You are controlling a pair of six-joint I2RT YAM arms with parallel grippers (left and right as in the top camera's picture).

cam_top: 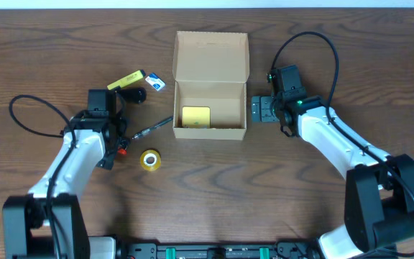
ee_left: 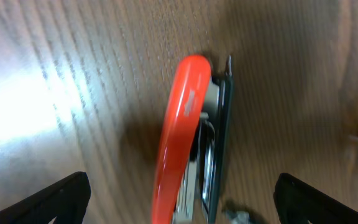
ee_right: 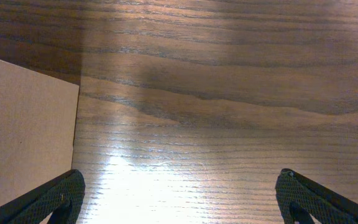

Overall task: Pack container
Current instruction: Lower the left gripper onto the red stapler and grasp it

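Holding nothing, container [cam_top: 211, 54] lid up; left fingers [ee_left: 64, 204], right fingers [ee_right: 58, 204] apart.

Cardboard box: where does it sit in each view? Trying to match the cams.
Overhead: the cardboard box is at top centre, with its lid open and a yellow pad inside.
Left wrist: not in view.
Right wrist: at the left edge; only a plain tan face shows.
Shared landmark: the brown wood table, whose grain shows in all three views.
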